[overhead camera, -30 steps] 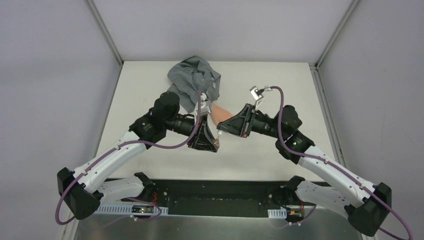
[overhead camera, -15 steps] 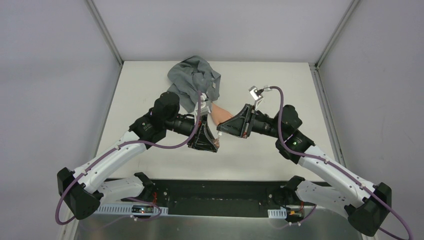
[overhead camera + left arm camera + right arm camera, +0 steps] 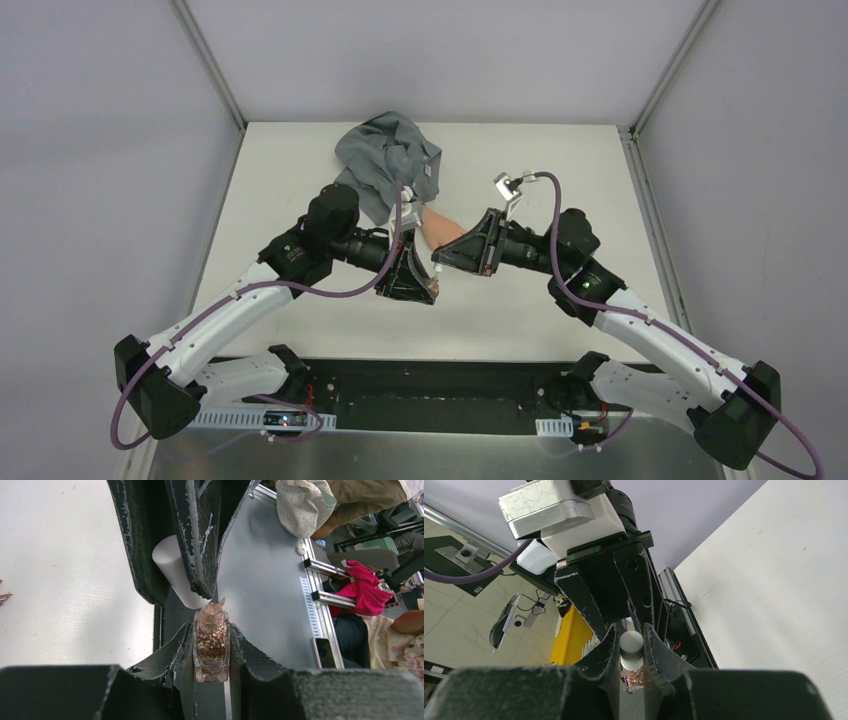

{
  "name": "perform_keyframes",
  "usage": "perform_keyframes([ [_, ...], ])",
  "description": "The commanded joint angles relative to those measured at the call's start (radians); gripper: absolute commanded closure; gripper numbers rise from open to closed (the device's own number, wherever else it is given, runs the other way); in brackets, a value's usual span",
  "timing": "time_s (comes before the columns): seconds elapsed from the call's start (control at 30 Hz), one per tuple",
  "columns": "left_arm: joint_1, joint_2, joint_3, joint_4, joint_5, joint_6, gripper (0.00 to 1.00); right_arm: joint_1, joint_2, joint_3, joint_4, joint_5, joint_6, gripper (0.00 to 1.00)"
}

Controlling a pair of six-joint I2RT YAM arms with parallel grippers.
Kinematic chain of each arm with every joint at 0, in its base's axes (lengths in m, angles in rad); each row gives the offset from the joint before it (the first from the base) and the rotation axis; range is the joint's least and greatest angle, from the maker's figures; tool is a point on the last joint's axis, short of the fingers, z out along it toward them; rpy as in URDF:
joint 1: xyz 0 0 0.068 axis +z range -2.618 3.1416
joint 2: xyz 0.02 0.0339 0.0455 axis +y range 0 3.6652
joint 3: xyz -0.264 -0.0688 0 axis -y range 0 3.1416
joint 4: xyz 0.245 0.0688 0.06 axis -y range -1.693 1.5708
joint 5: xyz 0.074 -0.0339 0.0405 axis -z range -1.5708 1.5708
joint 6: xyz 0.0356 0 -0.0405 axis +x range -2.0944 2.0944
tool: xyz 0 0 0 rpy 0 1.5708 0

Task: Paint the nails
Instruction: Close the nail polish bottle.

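Two arms, the left arm and the right arm, reach inward over the pale table until their tips nearly meet near its middle. Beyond both pincers lies a crumpled grey sleeve. From it a peach fake hand extends toward the pincers and passes under them, so from overhead its fingers are hidden. Left pincer: narrow, clamped on a small polish bottle full of coppery glitter, one finger pressed to each flat side, bottle upright between them. Right pincer: also narrow, gripping the white cap, a plain cylinder held at its fingertips with its end sticking out. In the right wrist view the cap sits directly over the glittery glass. In the left wrist view the cap's lower end lies just beside the bottle's neck, which is crusted pink and comes to a point. Cannot tell whether cap and neck are joined or just apart. Nails: only a dark reddish pointed sliver shows, lying on the table out to the side of the left pincer and well apart from the bottle. It is cut off by the view's edge, so I cannot tell which finger it belongs to.
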Motion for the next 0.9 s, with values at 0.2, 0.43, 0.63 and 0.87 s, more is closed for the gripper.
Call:
perform_keyframes([
  [0.2, -0.011, -0.023, -0.005, 0.042, 0.006, 0.002, 1.0, 0.007, -0.003, 0.052, 0.025, -0.037, -0.017, 1.0],
  [0.43, -0.01, -0.03, -0.007, 0.042, -0.006, 0.005, 1.0, 0.011, -0.002, 0.051, 0.023, -0.041, -0.017, 1.0],
  [0.63, -0.01, -0.034, -0.008, 0.043, -0.014, 0.007, 1.0, 0.018, 0.004, 0.055, 0.017, -0.054, -0.024, 1.0],
  [0.87, -0.01, -0.039, -0.011, 0.042, -0.028, 0.011, 1.0, 0.027, 0.007, 0.056, 0.008, -0.067, -0.032, 1.0],
])
